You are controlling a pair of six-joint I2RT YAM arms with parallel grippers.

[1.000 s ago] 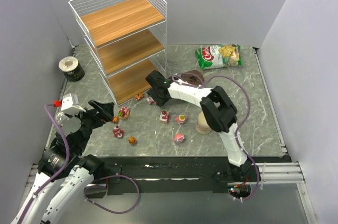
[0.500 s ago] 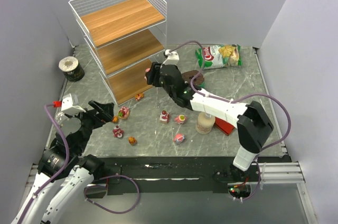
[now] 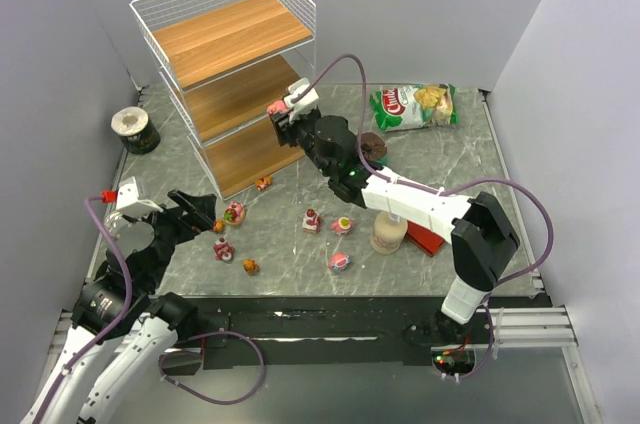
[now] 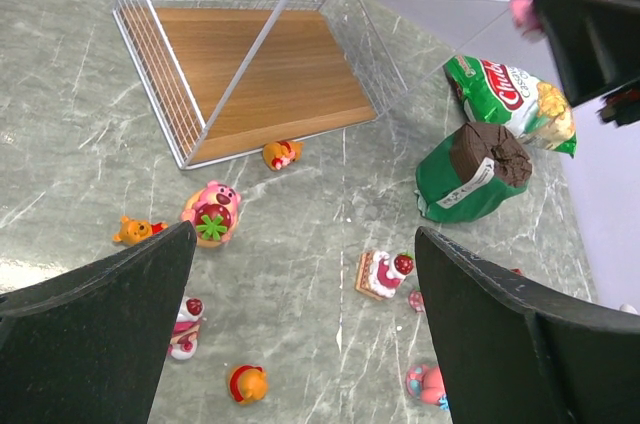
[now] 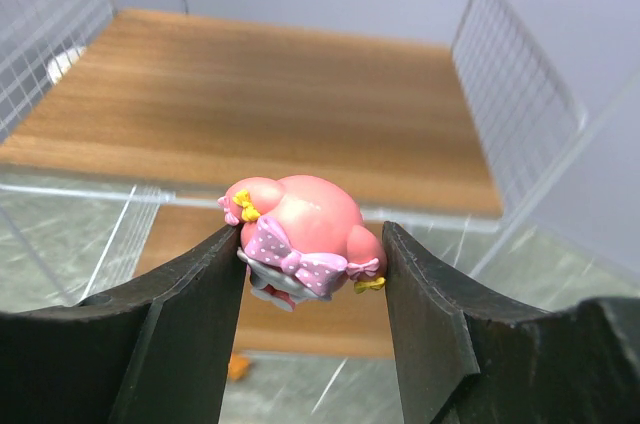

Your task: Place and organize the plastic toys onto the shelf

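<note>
My right gripper (image 3: 279, 110) was clamped on a pink toy (image 5: 300, 234) with a dotted bow, one finger pressed to each side of it. It hung just outside the shelf (image 3: 225, 36), on the open side that faces the other toys. The right wrist camera put it about level with the middle tier, whose bare wood stretched away behind the toy. All three tiers that I could see carried nothing.

My left gripper (image 3: 196, 210) hovered off the shelf's near corner, its fingers spread wide and holding nothing. Through that gap, the left wrist camera showed me the other toys on the marble table (image 3: 480, 184).

A small orange-red one (image 3: 263, 183) lay just off the bottom tier's front edge. A little farther from the shelf sat a round pink one with a strawberry (image 3: 234, 212), with a tiny orange figure (image 3: 218, 226) just beside it. Beyond those, toward me, were a red-and-white piece (image 3: 223, 250) and an orange one (image 3: 250, 266). A red-and-white cake (image 3: 312, 220), a pink-and-yellow toy (image 3: 343, 225) and another pink one (image 3: 339, 262) lay well clear of the shelf, near the cream bottle (image 3: 388, 232).

A green pack with a brown top (image 4: 470, 174) stood between the shelf and the chip bag.
</note>
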